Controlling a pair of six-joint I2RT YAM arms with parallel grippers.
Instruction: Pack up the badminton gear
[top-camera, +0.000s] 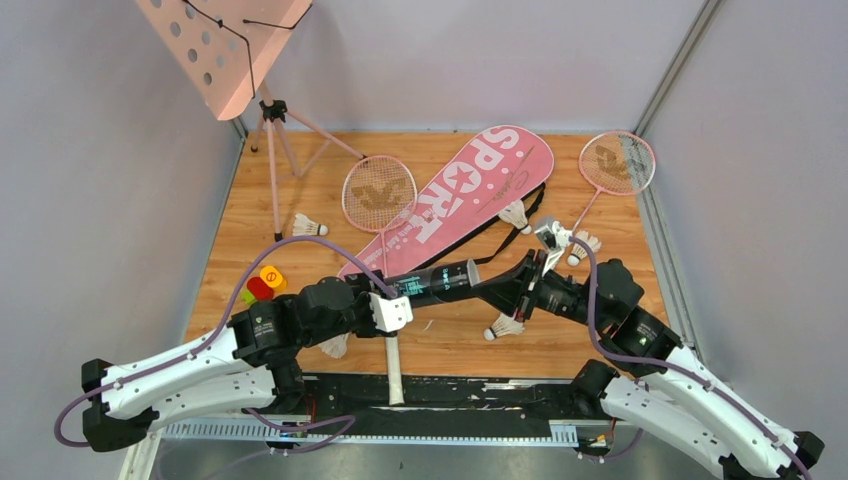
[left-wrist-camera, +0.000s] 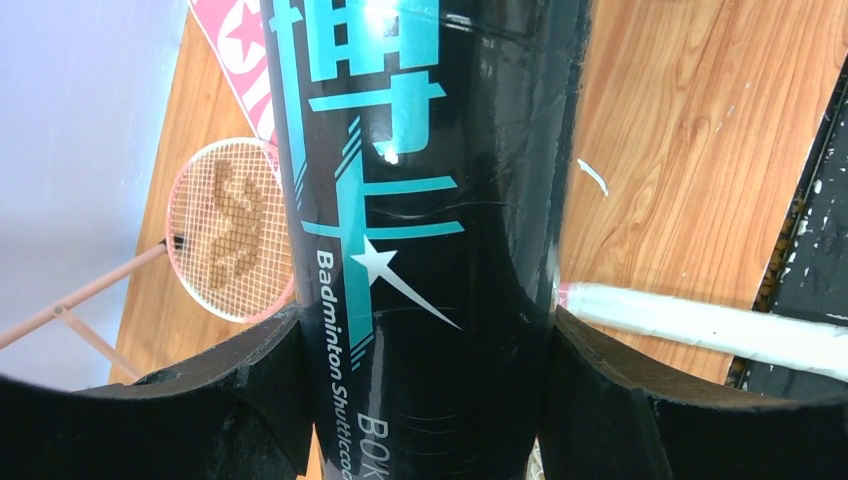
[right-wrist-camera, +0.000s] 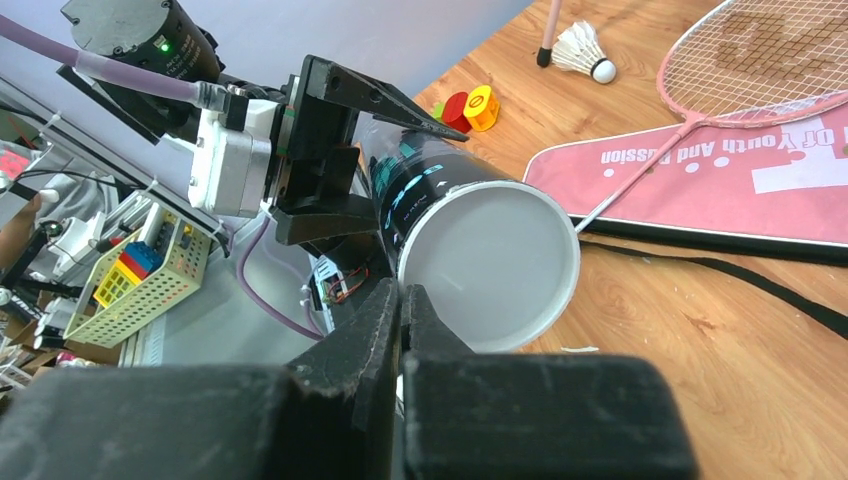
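My left gripper (top-camera: 382, 293) is shut on the black tube (top-camera: 440, 281) and holds it level above the table; its fingers clamp the tube's sides in the left wrist view (left-wrist-camera: 420, 330). The tube's white round end (right-wrist-camera: 490, 265) faces my right gripper (right-wrist-camera: 402, 300), whose jaws are shut with nothing seen between them, right at the rim (top-camera: 492, 290). The pink bag (top-camera: 470, 190) lies at the back middle. One racket (top-camera: 380, 193) lies left of the bag, the other racket (top-camera: 617, 162) at the back right. Several shuttlecocks lie loose, one (top-camera: 503, 326) under my right gripper.
A pink music stand (top-camera: 225, 40) stands on its tripod at the back left. Red and yellow caps (top-camera: 265, 283) sit by the left arm. The first racket's white handle (top-camera: 394, 370) reaches the table's near edge. Grey walls close in both sides.
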